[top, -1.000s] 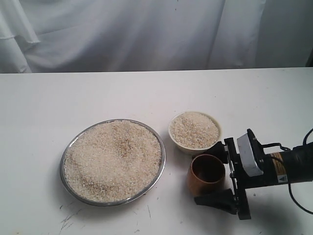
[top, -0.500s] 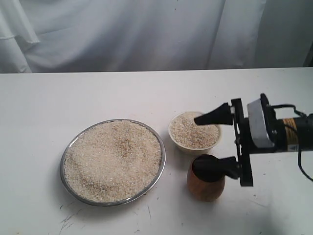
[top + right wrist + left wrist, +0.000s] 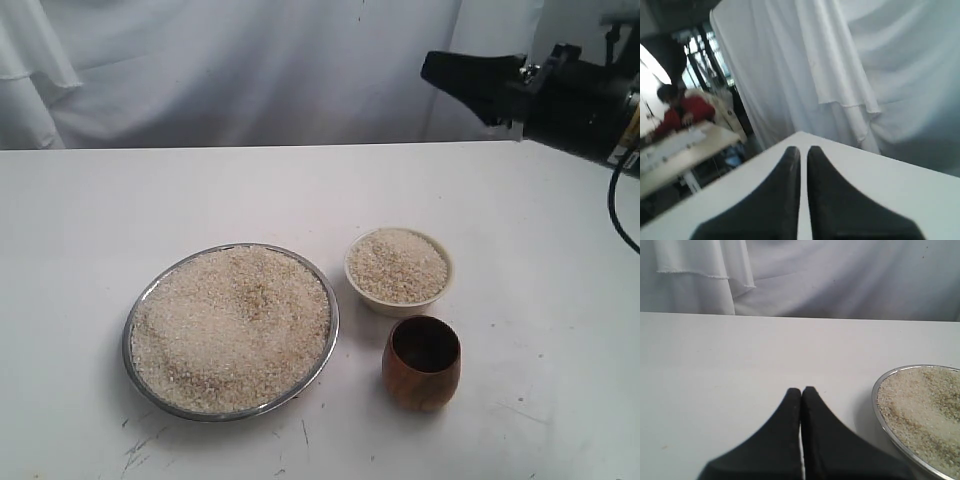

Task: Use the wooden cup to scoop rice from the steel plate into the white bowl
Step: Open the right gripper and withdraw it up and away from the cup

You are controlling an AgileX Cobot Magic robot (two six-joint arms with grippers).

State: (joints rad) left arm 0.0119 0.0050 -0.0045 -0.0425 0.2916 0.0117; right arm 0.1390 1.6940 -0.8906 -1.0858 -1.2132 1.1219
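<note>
The steel plate (image 3: 128, 345) sits front left on the table, heaped with rice (image 3: 235, 320). To its right stands the white bowl (image 3: 398, 300), full of grains. The wooden cup (image 3: 421, 365) stands upright just in front of the bowl, untouched, its inside dark. My right gripper (image 3: 430, 68) hangs high above the table's back right, far from the cup, its fingers nearly together on nothing (image 3: 800, 148). My left gripper (image 3: 801, 389) is shut and empty, well above bare table, out to the left of the steel plate. It does not show in the exterior view.
The white table (image 3: 150, 200) stretches bare behind and left of the dishes. A white curtain (image 3: 250, 70) hangs along its far edge. The right wrist view looks past a table corner (image 3: 800, 134) into a room beyond.
My right gripper, open around the cup a second ago, has risen up and back to the upper right and closed. The cup stays standing where it was left.
</note>
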